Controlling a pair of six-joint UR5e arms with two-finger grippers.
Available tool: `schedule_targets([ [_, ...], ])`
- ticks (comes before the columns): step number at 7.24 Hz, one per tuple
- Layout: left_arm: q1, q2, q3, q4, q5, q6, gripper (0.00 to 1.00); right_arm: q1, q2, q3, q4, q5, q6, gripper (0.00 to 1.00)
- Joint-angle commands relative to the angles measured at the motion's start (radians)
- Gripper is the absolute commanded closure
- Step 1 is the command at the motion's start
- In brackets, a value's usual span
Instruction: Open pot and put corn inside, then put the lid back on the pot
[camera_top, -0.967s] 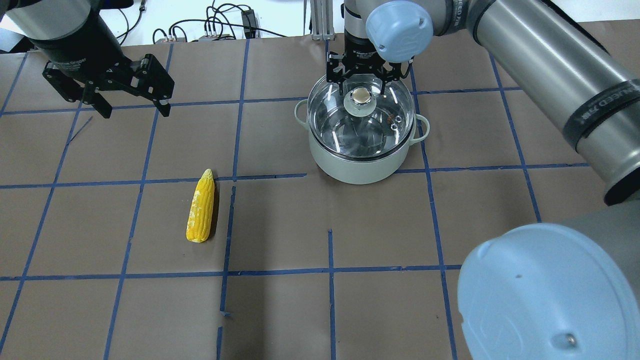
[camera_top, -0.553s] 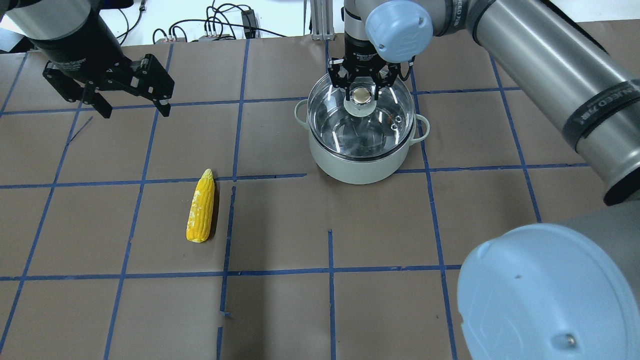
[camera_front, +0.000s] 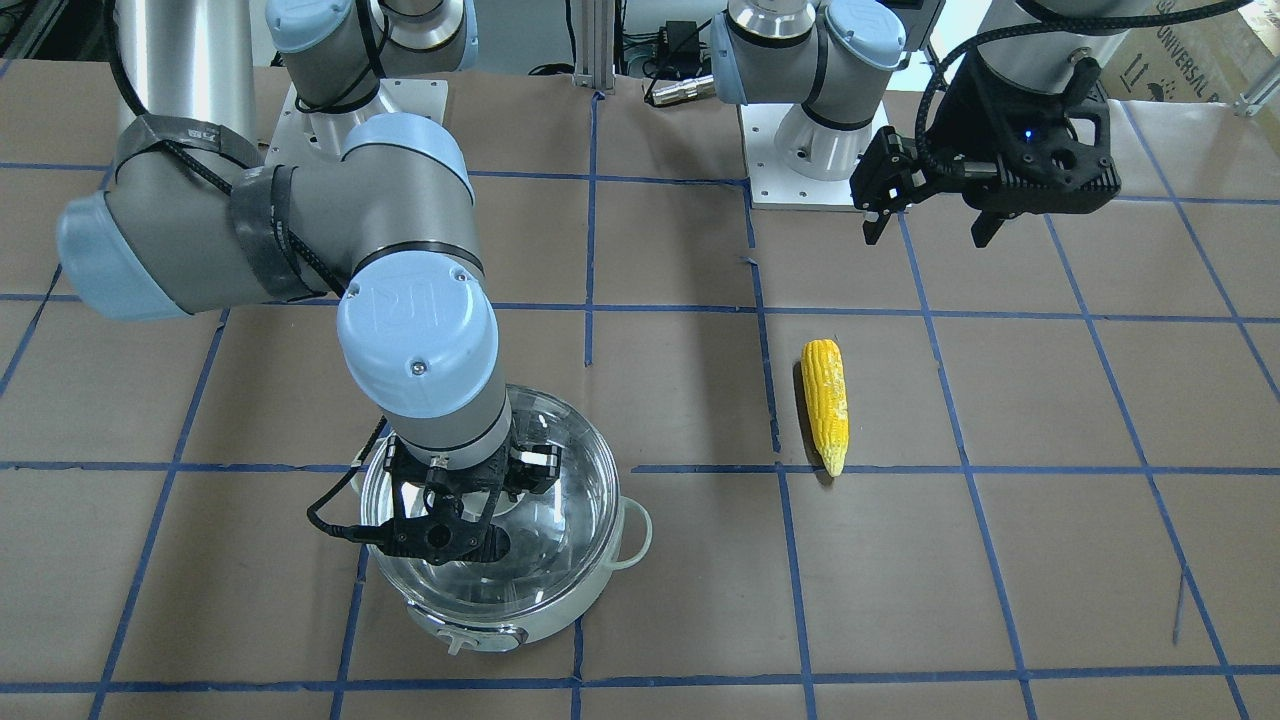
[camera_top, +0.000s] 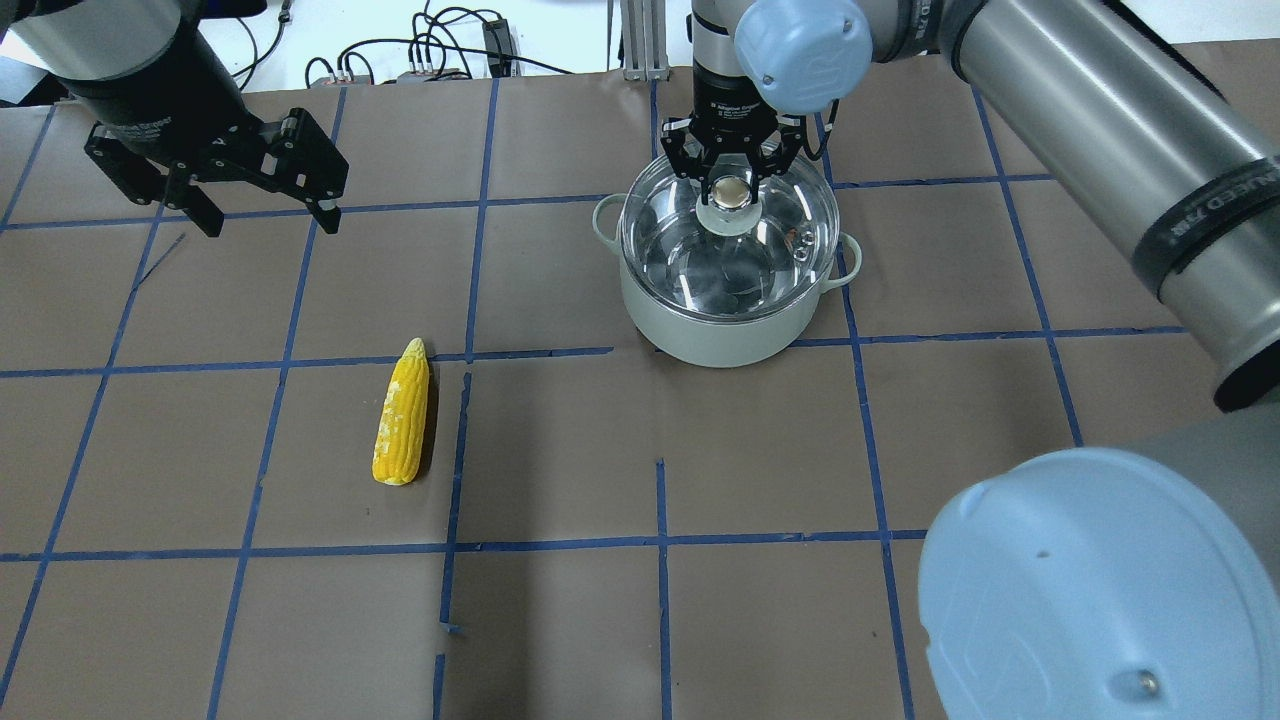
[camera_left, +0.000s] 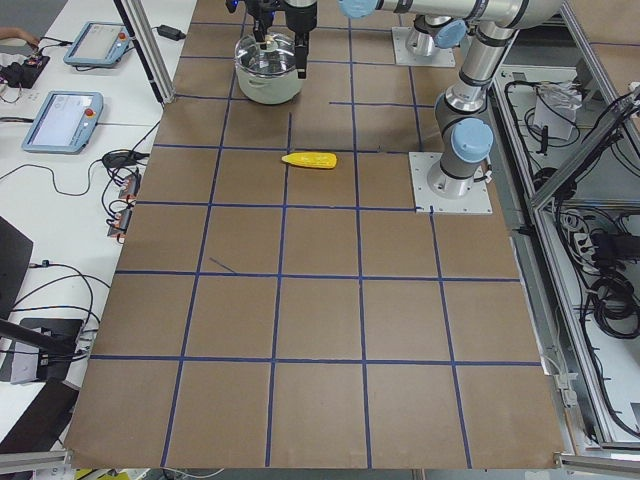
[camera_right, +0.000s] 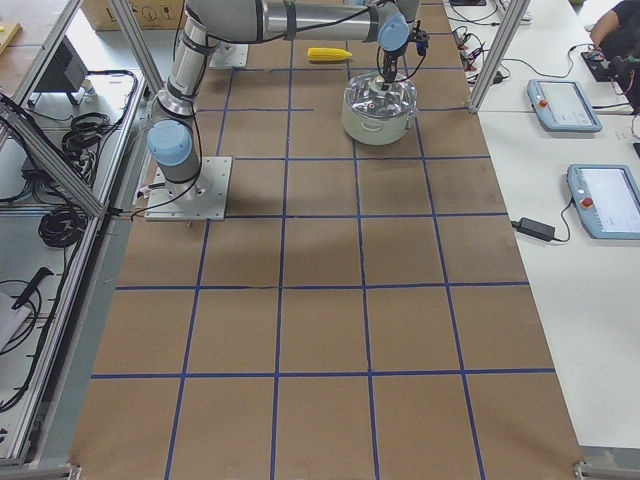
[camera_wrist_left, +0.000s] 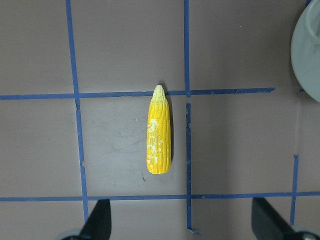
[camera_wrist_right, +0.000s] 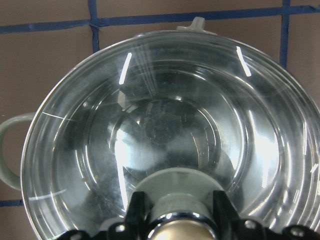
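Progress is slight so far. The tabletop carries the pot on the robot's right side, and the glass lid sits on the pot's rim as far as the views show, so the opening is not yet done. The corn lies flat and untouched, well apart from the pot, on the left arm's side. The left pincer hovers spread and empty above the tabletop, away from the corn. The right pincer stands straight over the pot, fingers pressed against both sides of the lid's knob, pinching it. Judging from this, only the grasp is made. Lifting the lid, loading the corn and covering the pot again all remain.
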Motion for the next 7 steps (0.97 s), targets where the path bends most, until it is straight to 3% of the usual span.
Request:
schedule_targets([
  [1,0.0,0.0,0.0,0.0,0.0,0.0,0.0,-0.018,-0.026,-0.05,0.084,0.0,-0.011,0.62],
  [4,-0.003,0.0,-0.017,-0.006,0.003,0.0,0.0,-0.097,-0.055,-0.188,0.268,0.011,-0.056,0.62],
  [6,0.011,0.005,-0.13,0.0,-0.002,0.041,0.0,-0.198,-0.136,-0.173,0.322,0.012,-0.179,0.66],
  [7,0.03,-0.004,-0.209,0.07,-0.005,0.049,0.0,-0.246,-0.167,-0.162,0.363,0.011,-0.216,0.67],
])
